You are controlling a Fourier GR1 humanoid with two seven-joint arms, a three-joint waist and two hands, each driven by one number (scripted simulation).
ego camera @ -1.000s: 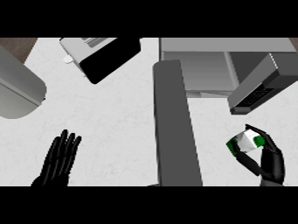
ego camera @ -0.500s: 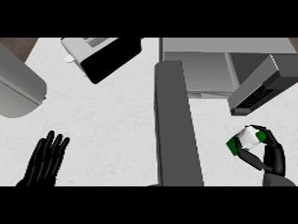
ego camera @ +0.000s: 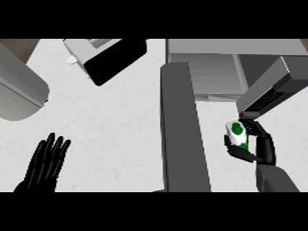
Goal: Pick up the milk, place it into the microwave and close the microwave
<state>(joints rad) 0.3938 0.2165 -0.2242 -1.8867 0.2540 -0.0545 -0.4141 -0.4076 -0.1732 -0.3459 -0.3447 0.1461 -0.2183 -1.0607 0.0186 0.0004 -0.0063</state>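
Observation:
A small white and green milk carton [ego camera: 237, 134] is held in my right hand [ego camera: 261, 148], whose fingers and thumb curl round it, at the right of the head view. It hangs just in front of the microwave [ego camera: 213, 67], below the control panel side. The microwave's door [ego camera: 183, 126] stands wide open, reaching toward me as a long grey slab left of the carton. The cavity [ego camera: 213, 76] shows as a pale grey floor. My left hand [ego camera: 44, 164] rests open on the counter at the lower left, fingers straight.
A large grey cylinder-like object [ego camera: 9, 85] lies at the left edge. A toaster-like appliance with a black panel [ego camera: 109, 56] stands at the back. White counter [ego camera: 109, 126] lies between the left hand and the open door.
The right hand has lifted the milk carton a little up and toward the microwave. The left hand has shifted toward the left edge, then held.

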